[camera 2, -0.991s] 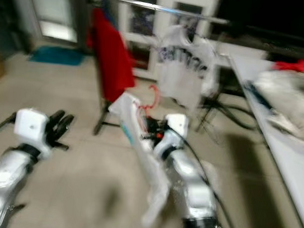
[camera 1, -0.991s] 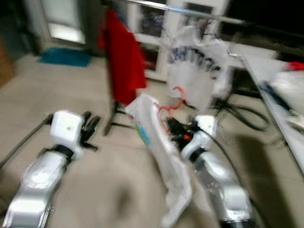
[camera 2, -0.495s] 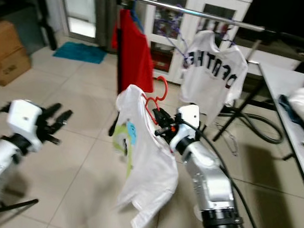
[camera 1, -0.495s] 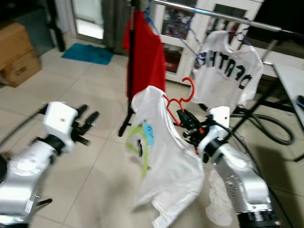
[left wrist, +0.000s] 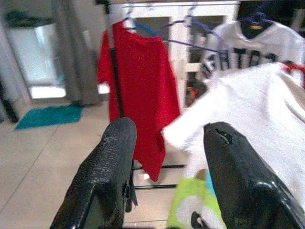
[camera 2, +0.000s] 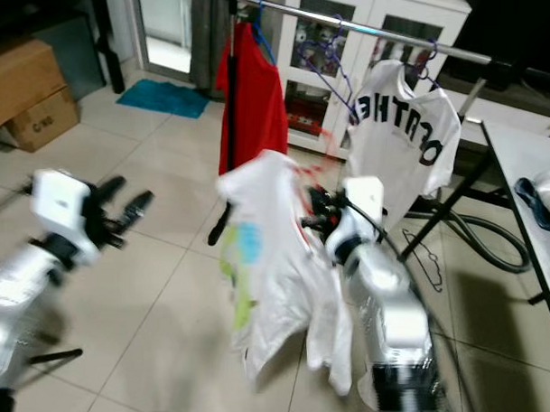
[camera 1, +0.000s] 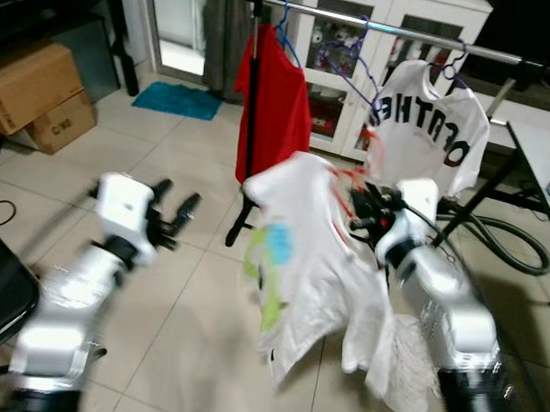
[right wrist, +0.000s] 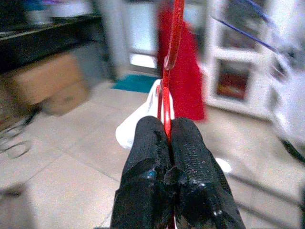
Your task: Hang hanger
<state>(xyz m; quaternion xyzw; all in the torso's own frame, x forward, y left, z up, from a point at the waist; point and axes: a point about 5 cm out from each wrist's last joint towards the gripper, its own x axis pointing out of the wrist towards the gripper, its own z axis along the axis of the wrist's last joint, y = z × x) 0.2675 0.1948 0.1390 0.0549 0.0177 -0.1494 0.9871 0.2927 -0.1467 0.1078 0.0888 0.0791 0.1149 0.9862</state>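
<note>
Centrally, the right gripper (right wrist: 167, 138) has its two black fingers (right wrist: 147, 143) pressed together on the stem of the red hanger (right wrist: 170, 62), which passes between them just beyond the fingertips. The hanger's long axis runs roughly upright along the fingers, its hook end pointing up and away toward the far rail. One white T-shirt (camera 1: 300, 252) with a green-and-blue print drapes from this hanger, falling left of and below the right gripper, near the middle of the scene and short of the rail.

One metal clothes rail (camera 2: 354, 26) spans the far side. Two garments hang on it: one red shirt (camera 2: 252, 88) toward the left and one white lettered shirt (camera 2: 406, 120) toward the right. Between them hang thin purple hangers (camera 2: 330, 63), their number unclear through blur.

The left gripper (left wrist: 169, 143) is raised at the left, its two fingers (left wrist: 112, 157) well apart and holding nothing, directed toward the red shirt.

Two cardboard boxes (camera 1: 39, 94) stand at far left, and one teal mat (camera 1: 179, 100) lies on the tiled floor (camera 2: 164, 283) beyond them.
</note>
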